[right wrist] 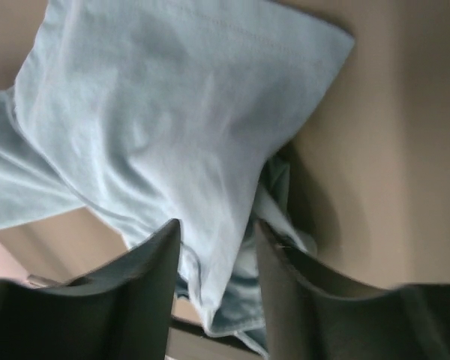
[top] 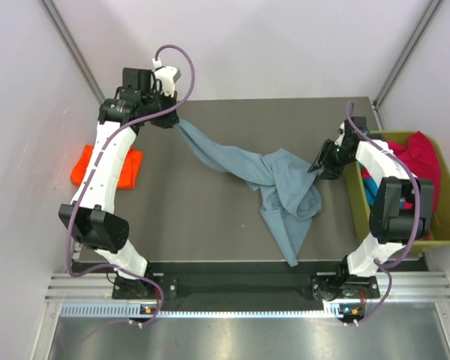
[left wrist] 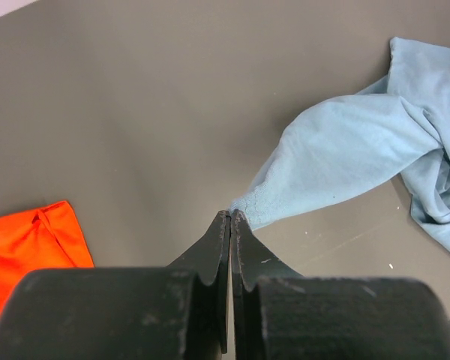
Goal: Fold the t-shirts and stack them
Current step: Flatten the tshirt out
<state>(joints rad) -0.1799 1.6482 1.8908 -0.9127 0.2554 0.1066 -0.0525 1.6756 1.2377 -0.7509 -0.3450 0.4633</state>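
A dusty grey-blue t-shirt (top: 274, 184) lies crumpled mid-table, one corner pulled out towards the far left. My left gripper (top: 174, 124) is shut on that corner; in the left wrist view the jaws (left wrist: 231, 215) pinch the very tip of the cloth (left wrist: 345, 154). My right gripper (top: 316, 166) is at the shirt's right edge, open, with a hanging fold of the shirt (right wrist: 180, 127) between its fingers (right wrist: 161, 259) but not clamped. A folded orange-red t-shirt (top: 105, 166) lies at the table's left side and also shows in the left wrist view (left wrist: 30, 251).
An olive-green bin (top: 354, 206) stands at the right edge, holding a crimson-pink t-shirt (top: 424, 154) and a teal one (top: 369, 191). The dark table mat (top: 187, 217) ends at a metal rail at the near edge. Pale walls close in the left, right and back.
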